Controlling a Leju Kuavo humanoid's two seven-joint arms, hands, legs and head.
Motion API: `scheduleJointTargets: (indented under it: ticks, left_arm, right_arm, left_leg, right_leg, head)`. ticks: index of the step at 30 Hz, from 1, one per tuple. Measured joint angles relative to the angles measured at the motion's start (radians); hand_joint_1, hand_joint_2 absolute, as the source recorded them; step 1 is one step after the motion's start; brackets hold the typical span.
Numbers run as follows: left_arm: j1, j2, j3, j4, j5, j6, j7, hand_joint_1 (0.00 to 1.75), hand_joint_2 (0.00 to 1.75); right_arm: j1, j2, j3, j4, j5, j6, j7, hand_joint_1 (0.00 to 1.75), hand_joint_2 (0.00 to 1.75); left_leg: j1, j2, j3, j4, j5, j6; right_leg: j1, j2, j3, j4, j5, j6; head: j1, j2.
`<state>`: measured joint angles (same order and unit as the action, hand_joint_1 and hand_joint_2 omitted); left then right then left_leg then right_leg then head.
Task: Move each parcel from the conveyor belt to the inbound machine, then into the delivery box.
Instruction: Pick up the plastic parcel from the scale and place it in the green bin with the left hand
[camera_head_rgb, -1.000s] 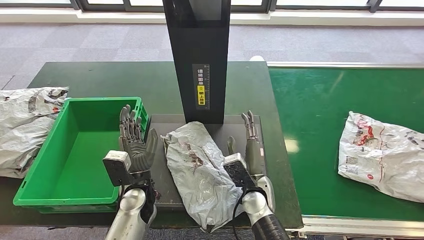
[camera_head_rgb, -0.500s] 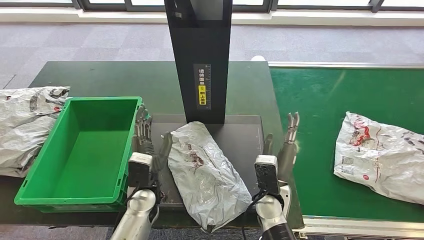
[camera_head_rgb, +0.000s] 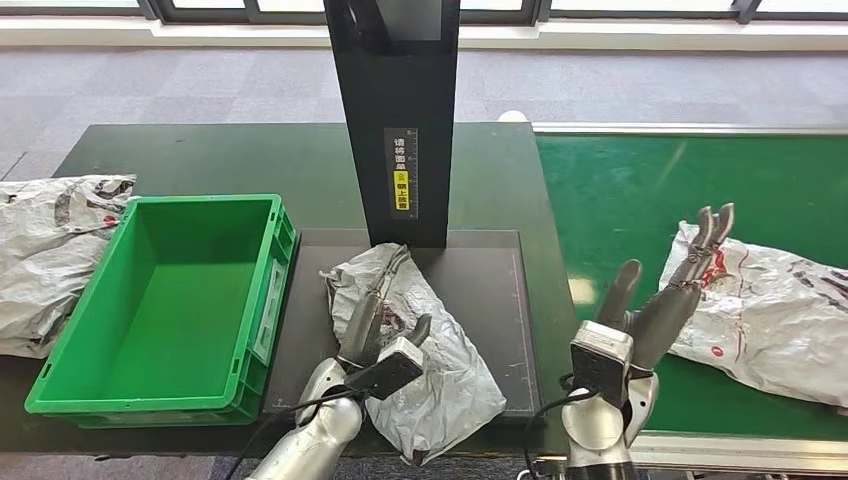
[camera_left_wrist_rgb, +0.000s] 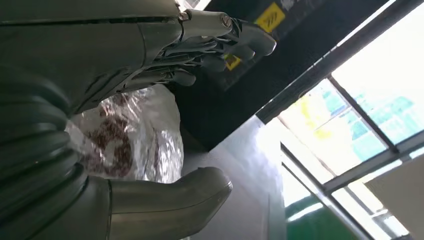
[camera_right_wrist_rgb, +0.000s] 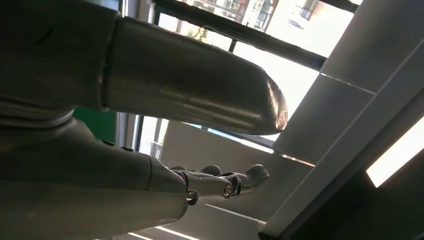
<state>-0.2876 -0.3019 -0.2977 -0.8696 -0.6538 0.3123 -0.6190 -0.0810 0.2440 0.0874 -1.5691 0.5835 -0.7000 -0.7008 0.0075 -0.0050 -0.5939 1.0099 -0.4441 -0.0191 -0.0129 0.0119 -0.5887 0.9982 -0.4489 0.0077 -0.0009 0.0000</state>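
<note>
Crinkled silver parcel on flat dark scanner plate, beneath spread-fingered left robot hand; right robot hand splayed, empty.

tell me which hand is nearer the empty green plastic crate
Left. The left hand is over the crumpled grey parcel beside the green plastic crate; the right hand is raised far off over the green conveyor belt.

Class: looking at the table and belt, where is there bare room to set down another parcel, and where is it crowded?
Free: inside the green box; the belt between the black post and the belt parcel. Crowded: the scan plate, where the left hand lies over a parcel.
</note>
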Motion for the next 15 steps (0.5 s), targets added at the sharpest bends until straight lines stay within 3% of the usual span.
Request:
scheduleJointTargets:
  ticks: [6, 11, 15]
  left_arm:
    - [-0.024, -0.006, -0.020, 0.087, -0.104, 0.017, 0.080, 0.00, 1.75]
    - [-0.026, -0.007, -0.021, 0.094, -0.115, 0.019, 0.093, 0.00, 1.75]
    - [-0.043, -0.013, -0.035, 0.156, -0.179, 0.028, 0.171, 0.00, 1.75]
  right_arm:
    - [0.009, 0.000, -0.024, -0.045, -0.007, 0.000, 0.000, 0.00, 0.00]
    - [0.009, 0.000, -0.025, -0.047, -0.010, 0.000, 0.000, 0.00, 0.00]
    - [0.011, 0.000, -0.032, -0.056, -0.018, 0.000, 0.000, 0.00, 0.00]
  left_leg:
    - [0.000, 0.000, 0.000, 0.000, 0.000, 0.000]
    - [0.000, 0.000, 0.000, 0.000, 0.000, 0.000]
    - [0.000, 0.000, 0.000, 0.000, 0.000, 0.000]
  right_leg:
    - [0.000, 0.000, 0.000, 0.000, 0.000, 0.000]
    - [0.000, 0.000, 0.000, 0.000, 0.000, 0.000]
    - [0.000, 0.000, 0.000, 0.000, 0.000, 0.000]
  head:
    - [0.000, 0.000]
    - [0.000, 0.000]
    - [0.000, 0.000]
